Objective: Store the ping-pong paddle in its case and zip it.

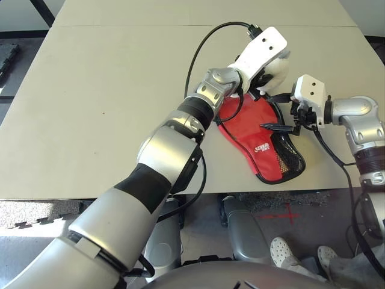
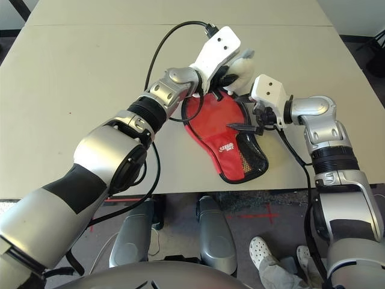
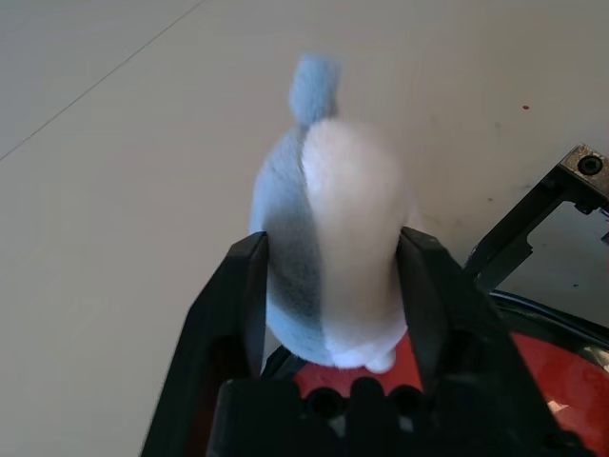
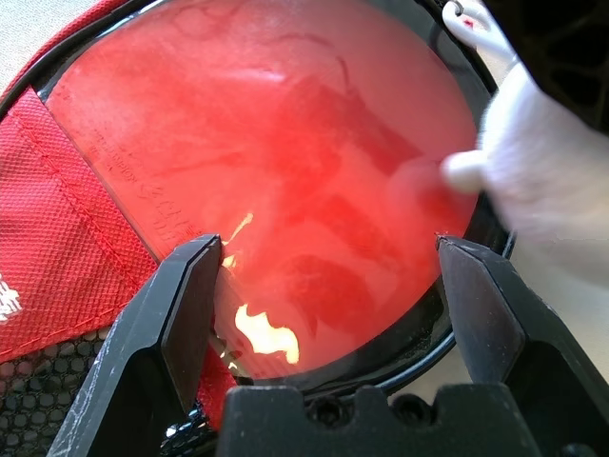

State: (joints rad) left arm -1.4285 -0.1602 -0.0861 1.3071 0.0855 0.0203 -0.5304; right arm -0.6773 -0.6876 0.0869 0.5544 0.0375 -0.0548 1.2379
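Note:
The red case (image 1: 252, 129) lies flat near the table's front edge, its black mesh pocket (image 1: 289, 159) toward me. Through its clear panel the ping-pong paddle (image 4: 285, 143) shows as a round red face inside the case; the handle is hidden. At the case's far end, the white and pale blue pom-pom charm (image 3: 343, 171) sits between the spread fingers of my left gripper (image 3: 333, 243). My right gripper (image 1: 278, 111) hovers open over the round end of the case from the right, with nothing between its fingers (image 4: 195, 295).
The beige table (image 1: 108, 108) stretches far to the left and back, with a seam near its far edge. A black cable (image 1: 204, 42) loops off my left wrist. Below the table's front edge, a person's shoes (image 1: 283, 250) stand on the floor.

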